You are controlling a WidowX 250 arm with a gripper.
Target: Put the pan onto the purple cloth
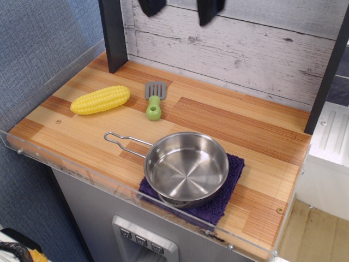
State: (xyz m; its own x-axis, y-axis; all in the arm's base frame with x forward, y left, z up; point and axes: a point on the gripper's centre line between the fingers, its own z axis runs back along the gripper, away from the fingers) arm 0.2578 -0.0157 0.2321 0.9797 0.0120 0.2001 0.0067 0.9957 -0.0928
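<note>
The shiny steel pan (186,168) sits on the dark purple cloth (224,194) near the table's front edge, its wire loop handle (122,142) pointing left over the wood. Only the two dark fingertips (210,10) of my gripper (180,6) show at the top edge, high above the table and far from the pan. The jaws stand apart with nothing between them.
A yellow toy corn cob (101,100) lies at the left. A green-handled spatula (154,100) lies near the middle back. A dark post (113,33) stands at the back left. A clear rim (65,169) runs along the wooden table's front edge.
</note>
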